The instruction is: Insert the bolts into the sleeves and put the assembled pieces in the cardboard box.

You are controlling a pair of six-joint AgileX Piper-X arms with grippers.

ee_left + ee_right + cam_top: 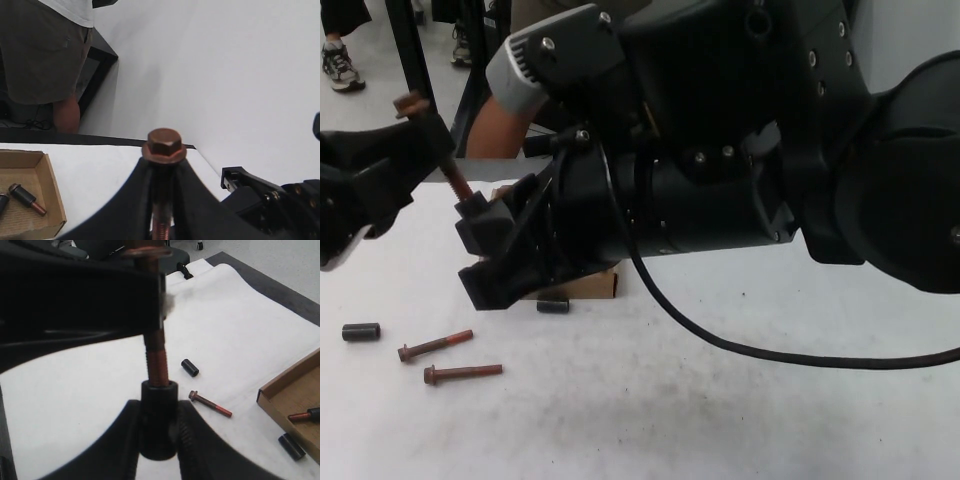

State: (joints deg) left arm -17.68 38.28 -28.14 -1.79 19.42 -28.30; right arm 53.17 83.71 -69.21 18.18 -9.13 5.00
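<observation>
So, in the high view the left gripper (423,125) clamps a bolt (455,182) and slants it toward the sleeve (477,208) pinched by the right gripper (485,225), lining the two up. The left wrist view shows its fingers (127,207) closed just under the bolt's head, leaving the shank free. The right wrist view shows the shank entering the sleeve, apparently not seated yet, with the cardboard box (290,395) near.

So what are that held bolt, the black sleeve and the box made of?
Bolt: looks like metal with a coppery-brown matte coat; hex head and threads show. Sleeve: smooth matte black, metal or plastic, unclear. Cardboard box: plain brown card, raw edges.
</observation>
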